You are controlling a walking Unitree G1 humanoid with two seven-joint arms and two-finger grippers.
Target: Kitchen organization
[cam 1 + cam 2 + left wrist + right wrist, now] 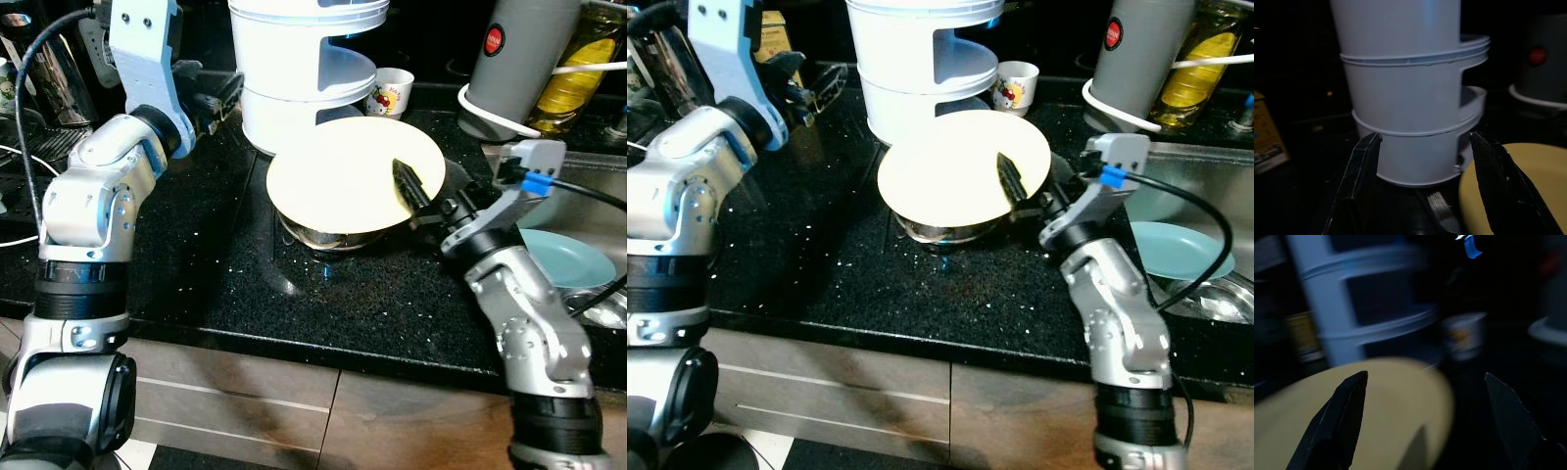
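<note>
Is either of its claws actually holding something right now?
Nothing is held. The right tool is open over the yellow plate; the left tool is open before the white tiered container.

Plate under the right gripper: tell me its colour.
Pale yellow plate, clearest in the left eye view, resting on a steel bowl.

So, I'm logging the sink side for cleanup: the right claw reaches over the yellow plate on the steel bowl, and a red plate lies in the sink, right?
Not quite. The plate lying in the sink is light blue, not red; the left eye view shows it. The rest holds: the right claw reaches over the yellow plate, which sits on the steel bowl.
</note>
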